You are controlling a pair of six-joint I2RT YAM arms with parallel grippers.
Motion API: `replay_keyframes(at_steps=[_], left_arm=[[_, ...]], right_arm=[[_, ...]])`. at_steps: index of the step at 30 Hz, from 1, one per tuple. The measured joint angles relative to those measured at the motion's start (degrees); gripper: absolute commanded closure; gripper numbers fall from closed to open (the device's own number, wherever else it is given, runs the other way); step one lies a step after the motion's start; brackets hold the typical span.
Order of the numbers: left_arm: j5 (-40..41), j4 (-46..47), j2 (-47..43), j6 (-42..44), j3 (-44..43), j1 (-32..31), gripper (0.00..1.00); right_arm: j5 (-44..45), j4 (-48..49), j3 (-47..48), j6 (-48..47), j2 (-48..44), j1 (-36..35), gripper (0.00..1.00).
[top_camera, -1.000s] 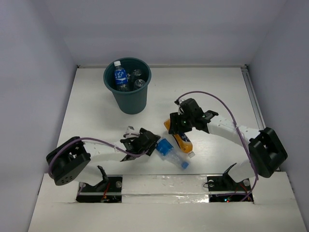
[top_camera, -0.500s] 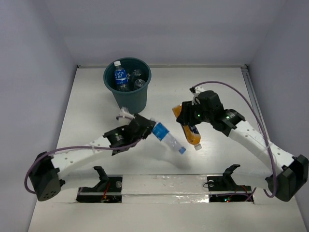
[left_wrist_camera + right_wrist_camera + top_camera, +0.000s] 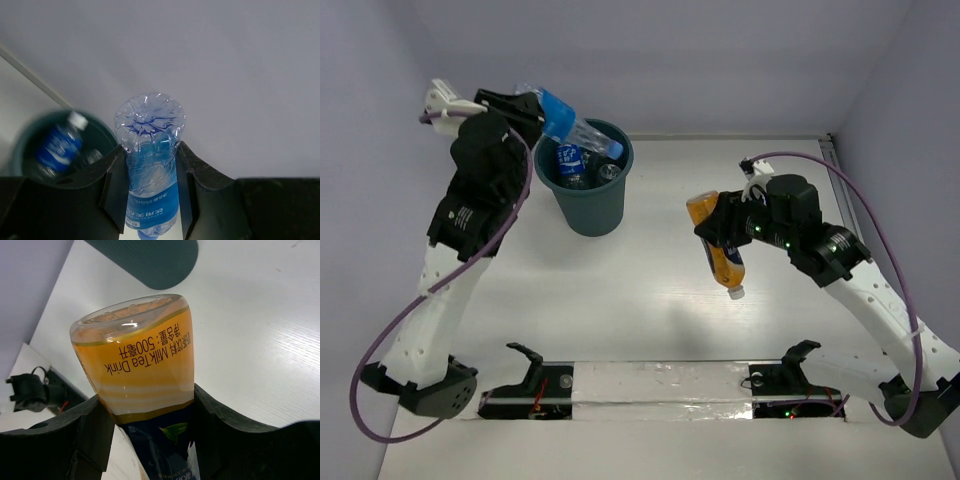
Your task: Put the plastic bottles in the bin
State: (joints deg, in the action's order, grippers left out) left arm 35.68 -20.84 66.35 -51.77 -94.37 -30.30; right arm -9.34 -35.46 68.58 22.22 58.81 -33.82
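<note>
Right hand [image 3: 725, 226] — clamped on the orange bottle [image 3: 720, 250]. The bottle is held off the surface [image 3: 650, 310], right of centre, tilted with its white cap toward the near edge. Left hand [image 3: 525, 106] — clamped on a clear blue-labelled bottle [image 3: 563, 120], raised above the bin [image 3: 588, 208], which stands toward the far-left corner. Its cap end slants down over the bin's mouth. In the bin: another blue-labelled bottle [image 3: 568, 160], with clear ones [image 3: 608, 172] beside it.

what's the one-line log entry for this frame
left gripper: shut on blue-label bottle, high by bin | right gripper: shut on orange bottle, in air | bin: bottles inside
</note>
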Motion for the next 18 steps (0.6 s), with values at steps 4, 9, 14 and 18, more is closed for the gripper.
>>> replay_keyframes(at_steps=[4, 9, 14, 18], left_arm=[[3.13, -0.13, 6.88, 10.99, -8.28, 5.92, 0.85], [6.93, 0.39, 13.75, 22.99, -9.07, 7.17, 0.83], [8.11, 3.61, 15.28, 32.30, -3.89, 7.17, 0.77], [7.74, 9.49, 13.86, 36.96, 3.96, 7.17, 0.64]], right_arm=[[-2.82, 0.11, 1.92, 1.22, 1.01, 0.00, 0.46], [-5.09, 1.20, 7.21, 2.64, 2.95, 0.00, 0.45], [-6.36, 5.51, 12.59, 4.83, 7.39, 0.00, 0.45], [-6.51, 12.50, 16.72, 8.22, 13.07, 0.00, 0.45]])
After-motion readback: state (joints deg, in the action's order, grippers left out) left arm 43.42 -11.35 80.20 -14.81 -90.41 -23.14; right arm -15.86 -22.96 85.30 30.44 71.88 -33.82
